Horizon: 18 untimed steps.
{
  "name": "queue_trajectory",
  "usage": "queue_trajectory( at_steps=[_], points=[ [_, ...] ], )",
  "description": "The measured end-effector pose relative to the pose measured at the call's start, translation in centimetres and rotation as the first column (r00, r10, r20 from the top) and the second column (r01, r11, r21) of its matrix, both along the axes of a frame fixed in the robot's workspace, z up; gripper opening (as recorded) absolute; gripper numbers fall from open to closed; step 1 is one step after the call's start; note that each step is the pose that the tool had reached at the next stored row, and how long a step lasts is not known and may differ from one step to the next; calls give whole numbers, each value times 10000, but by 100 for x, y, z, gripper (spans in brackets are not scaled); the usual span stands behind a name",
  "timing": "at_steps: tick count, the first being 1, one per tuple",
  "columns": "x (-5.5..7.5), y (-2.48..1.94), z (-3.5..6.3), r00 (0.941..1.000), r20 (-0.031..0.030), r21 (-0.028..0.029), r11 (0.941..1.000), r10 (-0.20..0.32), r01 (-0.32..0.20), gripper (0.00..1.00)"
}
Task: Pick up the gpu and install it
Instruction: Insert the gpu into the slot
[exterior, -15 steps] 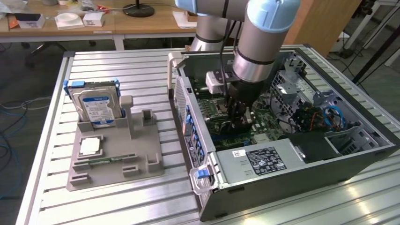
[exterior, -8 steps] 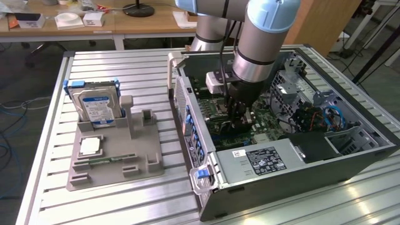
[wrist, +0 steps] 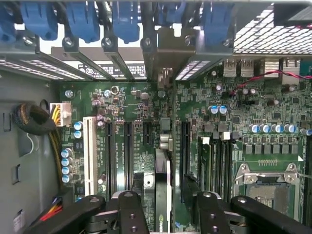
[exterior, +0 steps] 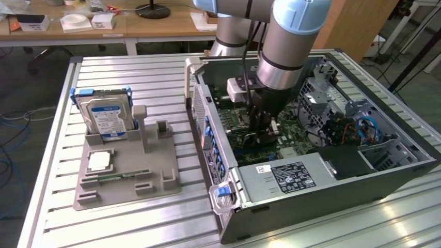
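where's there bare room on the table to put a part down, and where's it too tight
Bare slats lie on the table behind the hard drive, between the grey holder and the computer case, and along the front edge. Inside the case it is crowded: the gripper holds the gpu over the motherboard slots.

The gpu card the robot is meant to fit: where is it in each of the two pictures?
Exterior view: the gpu is inside the open computer case, under the arm's end effector, over the green motherboard.
Wrist view: the gpu stands edge-on between the end effector's fingers.
Shared landmark: the motherboard.
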<state>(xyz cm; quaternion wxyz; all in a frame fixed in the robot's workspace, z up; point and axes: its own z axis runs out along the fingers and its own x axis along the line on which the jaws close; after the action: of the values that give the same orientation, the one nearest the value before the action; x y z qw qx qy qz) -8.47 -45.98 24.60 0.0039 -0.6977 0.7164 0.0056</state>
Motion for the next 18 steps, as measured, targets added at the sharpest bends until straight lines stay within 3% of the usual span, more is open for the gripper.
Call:
queue_trajectory(
  at_steps=[1,6,11,16,18],
  points=[
    [0,0,5,10000,0,0,10000,0,0,45],
    [-1,-1,37,10000,-1,-2,10000,2,-2,45],
    [-2,0,253,10000,-1,-10,10000,1,-1,44],
    [-3,0,477,10000,-1,-49,10000,0,0,20],
    [-2,0,485,10000,0,-60,10000,0,0,14]
  ],
)
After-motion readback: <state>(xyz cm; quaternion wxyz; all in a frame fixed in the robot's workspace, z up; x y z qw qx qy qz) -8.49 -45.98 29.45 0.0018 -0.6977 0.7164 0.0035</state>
